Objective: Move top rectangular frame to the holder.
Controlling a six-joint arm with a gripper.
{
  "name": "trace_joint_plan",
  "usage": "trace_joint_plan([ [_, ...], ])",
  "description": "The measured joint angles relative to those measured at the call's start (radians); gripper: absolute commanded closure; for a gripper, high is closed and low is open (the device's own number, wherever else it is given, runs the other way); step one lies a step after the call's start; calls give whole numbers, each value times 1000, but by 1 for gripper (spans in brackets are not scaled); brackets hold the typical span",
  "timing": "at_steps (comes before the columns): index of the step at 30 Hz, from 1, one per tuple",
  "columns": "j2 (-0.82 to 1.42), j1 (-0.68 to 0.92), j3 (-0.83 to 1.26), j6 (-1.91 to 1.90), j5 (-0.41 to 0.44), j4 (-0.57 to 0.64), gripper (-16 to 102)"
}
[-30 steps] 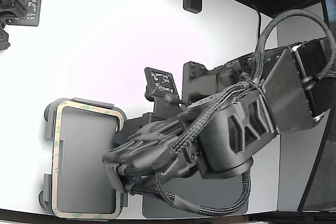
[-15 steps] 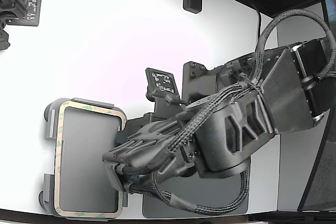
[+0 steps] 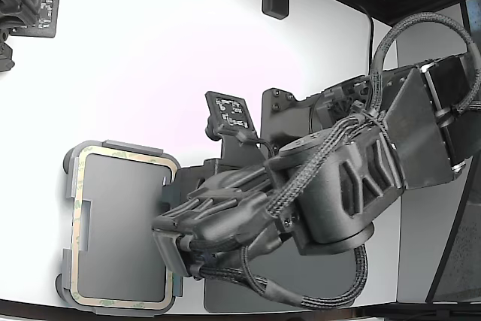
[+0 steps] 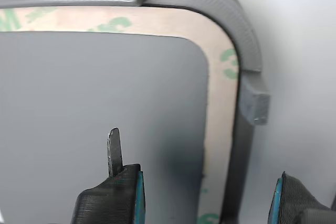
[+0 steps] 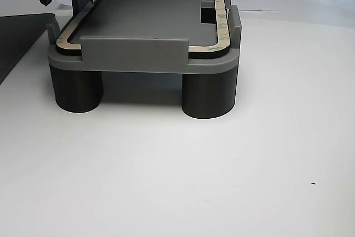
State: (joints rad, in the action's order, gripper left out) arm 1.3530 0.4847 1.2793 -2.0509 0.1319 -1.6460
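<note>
Exterior view gives you the clearest layout: the top rectangular frame (image 3: 120, 153) lies flat in the holder (image 3: 69, 186), seated inside its raised edge tabs, at the exterior view's lower left on the white desk (image 3: 150, 58). Your arm reaches in from the exterior view's right, and the end effector (image 3: 171, 249) hangs over the holder's right-hand edge.

Wrist view shows you the end effector (image 4: 207, 192) standing wide, its two fingers (image 4: 113, 198) well apart with one side of the frame (image 4: 220, 108) and the holder's wall (image 4: 247, 51) running between them. The fingers grip nothing; you cannot tell whether their tips touch the frame.

Other view shows you the holder (image 5: 144, 62) side-on, raised on its round dark feet (image 5: 209, 94), with the beige-tan frame (image 5: 221, 15) lying level around the dark inner panel. A dark flat slab (image 3: 301, 283) lies under the arm, beside the holder.
</note>
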Motion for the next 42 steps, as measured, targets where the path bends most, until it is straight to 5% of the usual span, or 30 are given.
trace_joint_plan([
  [7,98,21,-80,255,173,28,-14],
  [15,449,-15,261,871,350,336,-14],
  [21,793,-176,598,1373,227,566,-14],
  [26,1052,-302,841,1707,135,630,-14],
  [38,1554,-353,1333,1922,80,660,-14],
  [42,1578,-353,1371,1858,149,644,-14],
])
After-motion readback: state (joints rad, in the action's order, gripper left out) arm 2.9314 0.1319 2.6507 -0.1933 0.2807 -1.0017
